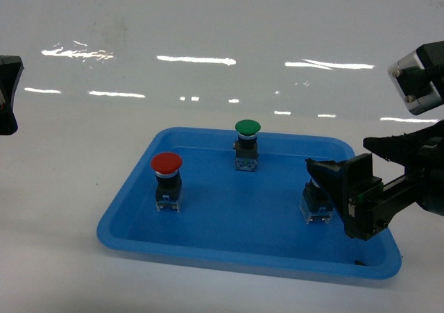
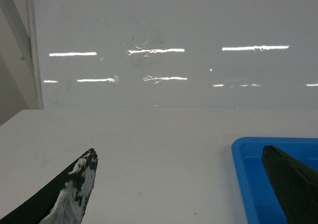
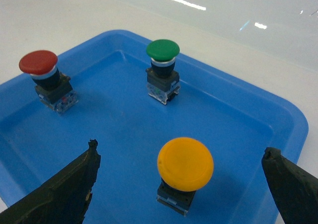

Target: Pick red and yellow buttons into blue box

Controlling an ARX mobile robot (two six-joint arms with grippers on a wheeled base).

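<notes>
The red button (image 1: 166, 163) (image 3: 38, 62) stands upright at the left of a shallow blue tray (image 1: 208, 247). The yellow button (image 3: 185, 164) stands at the tray's right. In the head view only its clear base (image 1: 313, 207) shows behind my right gripper (image 1: 337, 155). My right gripper (image 3: 180, 147) is open, with one finger on each side of the yellow cap and well apart from it. My left gripper (image 2: 179, 149) is open over bare table, left of the tray's corner (image 2: 243, 157). In the head view it shows only at the left edge (image 1: 7, 94). The blue box is out of view.
A green-capped button (image 1: 247, 128) (image 3: 162, 49) stands upright at the back middle of the tray. The tray sits on a white table (image 1: 69, 153) with a glossy white wall behind it.
</notes>
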